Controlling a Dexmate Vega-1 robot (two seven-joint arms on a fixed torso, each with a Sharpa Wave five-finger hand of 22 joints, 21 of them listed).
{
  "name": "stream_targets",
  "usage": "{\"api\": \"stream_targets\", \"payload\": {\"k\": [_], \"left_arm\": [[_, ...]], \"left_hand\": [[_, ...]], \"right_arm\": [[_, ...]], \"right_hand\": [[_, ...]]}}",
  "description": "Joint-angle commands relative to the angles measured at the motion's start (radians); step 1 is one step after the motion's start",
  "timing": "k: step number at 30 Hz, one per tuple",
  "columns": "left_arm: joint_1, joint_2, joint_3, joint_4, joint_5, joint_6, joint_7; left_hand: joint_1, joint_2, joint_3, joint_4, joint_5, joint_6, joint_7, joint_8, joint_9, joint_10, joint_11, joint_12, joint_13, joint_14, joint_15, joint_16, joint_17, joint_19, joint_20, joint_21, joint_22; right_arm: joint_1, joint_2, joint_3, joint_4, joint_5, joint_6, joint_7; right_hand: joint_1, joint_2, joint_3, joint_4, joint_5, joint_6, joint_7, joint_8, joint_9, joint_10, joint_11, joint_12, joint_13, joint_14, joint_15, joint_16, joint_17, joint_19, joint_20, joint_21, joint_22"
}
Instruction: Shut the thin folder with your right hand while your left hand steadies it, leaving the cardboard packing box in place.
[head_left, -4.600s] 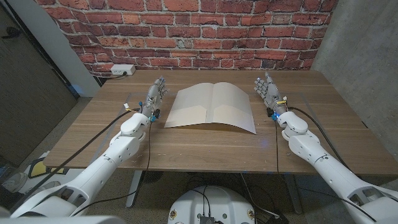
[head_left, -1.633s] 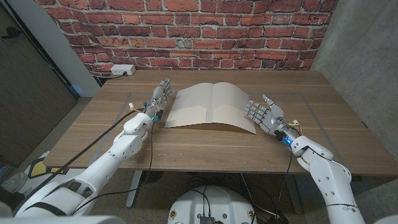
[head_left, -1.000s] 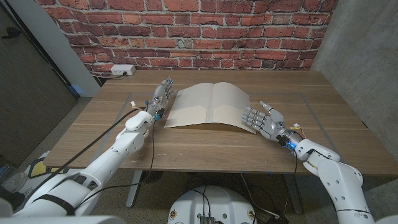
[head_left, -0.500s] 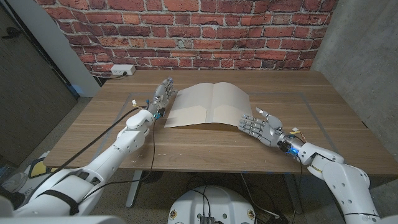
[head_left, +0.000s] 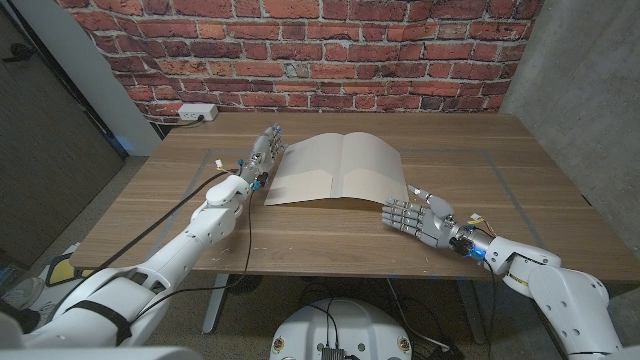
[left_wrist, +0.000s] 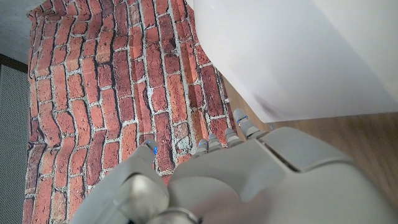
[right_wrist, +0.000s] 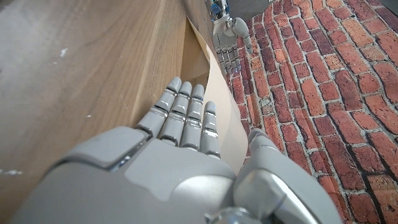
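head view: the wooden table (head_left: 330, 230) stands before a brick wall (head_left: 300, 50). the thin folder (head_left: 340, 170) lies open near the table's far edge, about midway along it, its right leaf arching up off the wood. the left hand (head_left: 262, 152) stands at the folder's left edge, fingers straight and close together, holding nothing; whether they touch the folder i cannot tell. the right hand (head_left: 418, 218) sits just beside the folder's near right corner, palm up, fingers close together and empty, their tips near the raised leaf. a white power strip (head_left: 196, 113) lies beyond the far left corner.
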Motion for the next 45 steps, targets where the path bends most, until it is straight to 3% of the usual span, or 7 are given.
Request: {"api": "stream_targets", "payload": {"k": [1, 13, 15, 19, 27, 35, 45], "left_arm": [[0.004, -0.001, 0.004, -0.011, 0.004, 0.005, 0.004], [0.012, 0.002, 0.004, -0.026, 0.006, 0.009, 0.015], [0.013, 0.002, 0.004, -0.029, 0.006, 0.009, 0.016], [0.017, 0.004, 0.004, -0.037, 0.006, 0.010, 0.020], [0.023, 0.009, 0.002, -0.052, 0.007, 0.014, 0.028], [0.039, 0.016, -0.005, -0.068, 0.001, 0.007, 0.031], [0.049, 0.023, -0.012, -0.077, -0.006, 0.001, 0.030]], "left_hand": [[-0.007, 0.031, 0.009, 0.000, 0.004, 0.001, 0.000, 0.002, 0.001, -0.005, 0.004, 0.004, 0.004, -0.009, -0.013, 0.004, 0.003, -0.017, -0.043, -0.002, 0.003], [-0.008, 0.031, 0.010, 0.000, 0.004, 0.001, 0.001, 0.002, 0.002, -0.006, 0.002, 0.004, 0.004, -0.010, -0.013, 0.003, 0.003, -0.016, -0.043, -0.007, 0.003], [-0.008, 0.031, 0.010, 0.000, 0.004, 0.001, 0.002, 0.002, 0.002, -0.006, 0.003, 0.004, 0.004, -0.010, -0.013, 0.003, 0.003, -0.016, -0.043, -0.007, 0.003], [-0.008, 0.031, 0.010, 0.000, 0.004, 0.002, 0.002, 0.002, 0.002, -0.006, 0.003, 0.004, 0.004, -0.010, -0.013, 0.003, 0.003, -0.016, -0.043, -0.008, 0.003], [-0.008, 0.031, 0.010, -0.001, 0.004, 0.001, 0.001, 0.002, 0.002, -0.006, 0.003, 0.004, 0.004, -0.010, -0.014, 0.003, 0.003, -0.016, -0.044, -0.010, 0.003], [-0.009, 0.031, 0.010, -0.001, 0.004, 0.000, 0.002, 0.002, 0.002, -0.007, 0.005, 0.004, 0.004, -0.011, -0.013, 0.003, 0.003, -0.015, -0.043, -0.013, 0.003], [-0.010, 0.030, 0.010, -0.001, 0.004, 0.001, 0.001, 0.002, 0.001, -0.006, 0.002, 0.004, 0.004, -0.011, -0.013, 0.003, 0.003, -0.013, -0.043, -0.017, 0.004]], "right_arm": [[-0.016, -0.015, -0.012, 0.005, -0.010, -0.042, 0.032], [-0.004, 0.038, -0.035, 0.071, 0.008, -0.020, 0.066], [-0.002, 0.059, -0.037, 0.086, 0.012, -0.005, 0.065], [0.001, 0.102, -0.037, 0.112, 0.019, 0.028, 0.057], [0.019, 0.174, -0.028, 0.152, 0.037, 0.087, 0.034], [0.044, 0.176, -0.043, 0.172, 0.038, 0.047, 0.015], [0.054, 0.205, -0.072, 0.183, 0.017, 0.028, -0.022]], "right_hand": [[-0.008, -0.001, 0.005, 0.002, 0.003, -0.004, 0.007, -0.002, 0.005, 0.002, 0.005, -0.002, 0.002, 0.004, 0.003, -0.006, 0.001, 0.004, 0.007, 0.009, 0.005], [-0.004, -0.005, 0.017, 0.001, 0.003, -0.018, 0.028, -0.015, 0.004, -0.039, 0.016, -0.025, 0.002, -0.030, 0.012, -0.029, -0.002, 0.030, 0.003, 0.022, 0.001], [0.001, -0.007, 0.024, -0.002, 0.003, -0.026, 0.036, -0.022, 0.004, -0.061, 0.018, -0.038, 0.001, -0.054, 0.013, -0.042, -0.004, 0.046, -0.016, 0.029, -0.002], [0.013, -0.010, 0.037, -0.011, 0.004, -0.048, 0.042, -0.034, 0.003, -0.105, 0.018, -0.060, 0.000, -0.105, 0.004, -0.057, -0.006, 0.027, -0.043, 0.020, -0.013], [0.031, -0.019, 0.048, -0.029, 0.006, -0.071, 0.044, -0.043, 0.003, -0.129, 0.019, -0.072, 0.000, -0.129, 0.003, -0.059, -0.010, 0.016, -0.054, 0.011, -0.022], [0.054, -0.025, 0.063, -0.052, 0.008, -0.112, 0.049, -0.053, 0.003, -0.171, 0.016, -0.089, 0.000, -0.176, 0.003, -0.063, -0.012, -0.002, -0.066, -0.003, -0.032], [0.052, -0.018, 0.066, -0.051, 0.004, -0.114, 0.042, -0.049, 0.002, -0.176, 0.010, -0.089, 0.000, -0.178, -0.010, -0.053, -0.009, 0.013, -0.085, -0.002, -0.037]]}}
